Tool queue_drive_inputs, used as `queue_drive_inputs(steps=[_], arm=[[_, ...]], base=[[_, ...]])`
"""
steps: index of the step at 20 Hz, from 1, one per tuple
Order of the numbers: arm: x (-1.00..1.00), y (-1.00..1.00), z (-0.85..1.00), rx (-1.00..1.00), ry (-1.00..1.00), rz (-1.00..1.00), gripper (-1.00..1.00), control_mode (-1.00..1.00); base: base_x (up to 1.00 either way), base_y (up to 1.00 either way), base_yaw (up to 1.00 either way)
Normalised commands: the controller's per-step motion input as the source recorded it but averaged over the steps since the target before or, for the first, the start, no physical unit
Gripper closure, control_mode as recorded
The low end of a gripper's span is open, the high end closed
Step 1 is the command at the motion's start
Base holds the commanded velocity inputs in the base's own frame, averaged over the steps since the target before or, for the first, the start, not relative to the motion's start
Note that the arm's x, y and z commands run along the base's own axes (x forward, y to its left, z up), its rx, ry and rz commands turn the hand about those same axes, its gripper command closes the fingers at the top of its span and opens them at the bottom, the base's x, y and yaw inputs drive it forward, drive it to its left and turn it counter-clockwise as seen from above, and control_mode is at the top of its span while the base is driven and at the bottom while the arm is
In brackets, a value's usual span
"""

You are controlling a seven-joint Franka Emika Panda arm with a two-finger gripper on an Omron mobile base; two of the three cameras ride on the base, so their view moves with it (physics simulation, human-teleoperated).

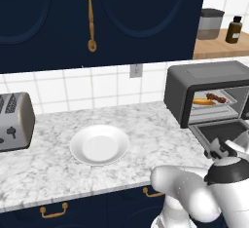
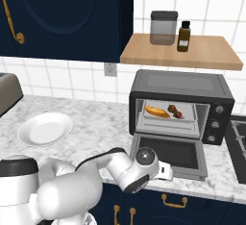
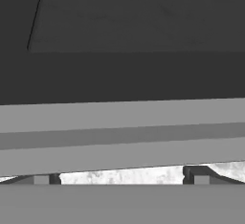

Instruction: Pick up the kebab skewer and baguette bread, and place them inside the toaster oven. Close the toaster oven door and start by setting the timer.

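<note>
while toaster oven door (image 2: 169,155) lies open, one baguette bread (image 2: 156,111), one kebab skewer (image 2: 175,111) inside; claw (image 3: 119,180) wide, empty.

One wide dark grey boxy toaster oven (image 2: 181,105) sits on the marble counter, and everything else is counted from it. Inside it lie one small golden-orange oblong baguette (image 2: 157,112) and one short skewer of dark red-brown meat chunks (image 2: 175,112). To its left are one round white plate (image 1: 99,144) and one silver slot toaster (image 1: 14,121). Above it stand one grey lidded canister (image 2: 163,27) and one brown bottle (image 2: 183,36).
</note>
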Motion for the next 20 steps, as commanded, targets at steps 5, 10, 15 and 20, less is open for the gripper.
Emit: queue_drive_inputs(steps=[5,10,15,20], arm=[[0.32,0.02,0.25,0.0,-0.17,-0.03,-1.0,-1.0],[0.43,0.18,0.29,0.01,-0.2,-0.06,-1.0,-1.0],[0.65,0.22,0.5,0.0,-0.16,-0.07,-1.0,-1.0],[0.71,0.35,0.53,0.0,-0.2,-0.09,-1.0,-1.0]], base=[[0.0,0.0,0.0],[0.0,0.0,0.0],[0.0,0.0,0.0],[0.0,0.0,0.0]])
